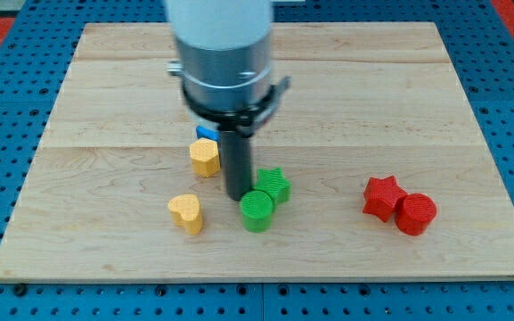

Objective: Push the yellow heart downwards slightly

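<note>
- Yellow heart (pixel 186 212): small, light, rigid, slides easily; push on its top edge.
- My tip (pixel 236 196): bare rod, holding nothing, right of heart, beside green blocks (pixel 265 200).

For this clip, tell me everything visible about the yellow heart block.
The yellow heart is a small, chunky block with ribbed sides that look like printed plastic, lying flat, lobes facing down-left in view, on the wooden board near its bottom edge, left of centre. Nothing touches it. The yellow hexagon sits above it, the green cylinder to its right. My tip rests up and to its right, apart from it.
</note>
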Controlling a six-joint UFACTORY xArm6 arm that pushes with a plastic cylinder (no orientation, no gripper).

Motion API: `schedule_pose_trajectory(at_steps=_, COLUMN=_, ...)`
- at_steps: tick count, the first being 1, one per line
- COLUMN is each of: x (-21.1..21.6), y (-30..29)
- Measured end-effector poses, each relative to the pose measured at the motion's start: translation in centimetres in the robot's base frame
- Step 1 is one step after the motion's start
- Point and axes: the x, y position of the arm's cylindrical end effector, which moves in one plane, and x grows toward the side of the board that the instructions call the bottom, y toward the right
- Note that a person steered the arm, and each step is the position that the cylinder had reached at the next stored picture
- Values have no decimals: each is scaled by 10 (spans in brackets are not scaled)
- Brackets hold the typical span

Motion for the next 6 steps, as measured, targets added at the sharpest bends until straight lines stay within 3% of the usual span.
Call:
schedule_pose_trajectory(at_steps=1, x=1, y=47)
schedule_pose_trajectory(at_steps=3, x=-20, y=-51)
schedule_pose_trajectory(at_steps=4, x=39, y=-57)
schedule_pose_trajectory(at_steps=5, x=58, y=-80)
schedule_pose_trajectory(at_steps=6, x=60, y=-33)
